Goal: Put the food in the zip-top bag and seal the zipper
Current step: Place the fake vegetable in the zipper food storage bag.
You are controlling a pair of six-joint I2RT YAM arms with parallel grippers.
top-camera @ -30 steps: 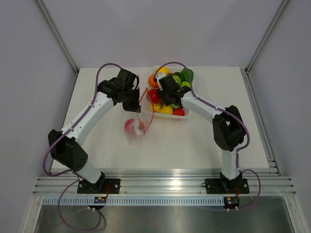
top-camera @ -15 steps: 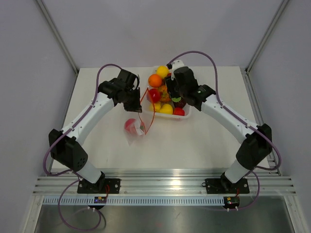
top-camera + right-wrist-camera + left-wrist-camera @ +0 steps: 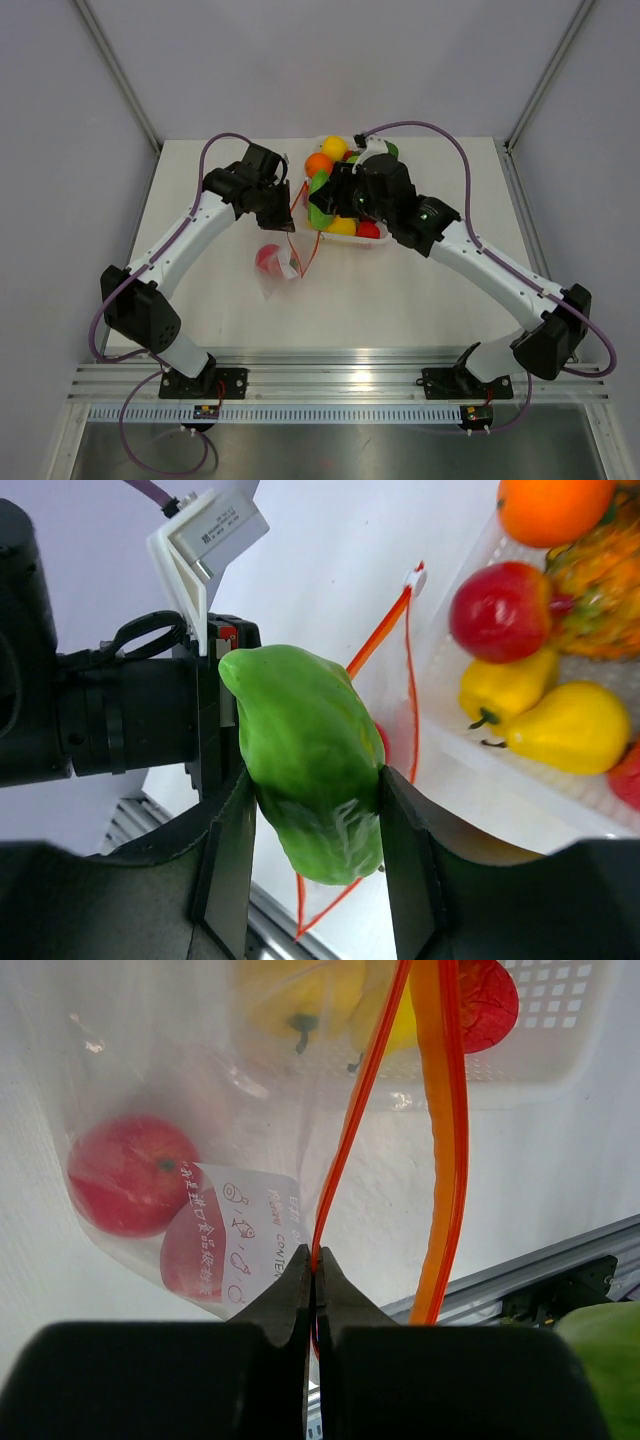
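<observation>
**Bag pinched, green piece gripped**

The white tray (image 3: 386, 240) holds more food. Left of it is the zip-top bag (image 3: 200, 1080) (one red piece (image 3: 130, 1175) inside). My left gripper (image 3: 313, 1260) is clamped on its zipper (image 3: 345, 1150). My right gripper (image 3: 315, 850), half-spread, squeezes a green piece (image 3: 305, 740).

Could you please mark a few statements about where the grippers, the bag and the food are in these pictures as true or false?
1. The right gripper holds a green vegetable. True.
2. The left gripper is open above the tray. False: it is shut on the zipper.
3. The zip-top bag is empty. False: a red fruit lies inside it.
4. An orange fruit sits in the white tray. True.
5. The zipper is sealed. False: its two orange strips stand apart, so the mouth is open.
</observation>
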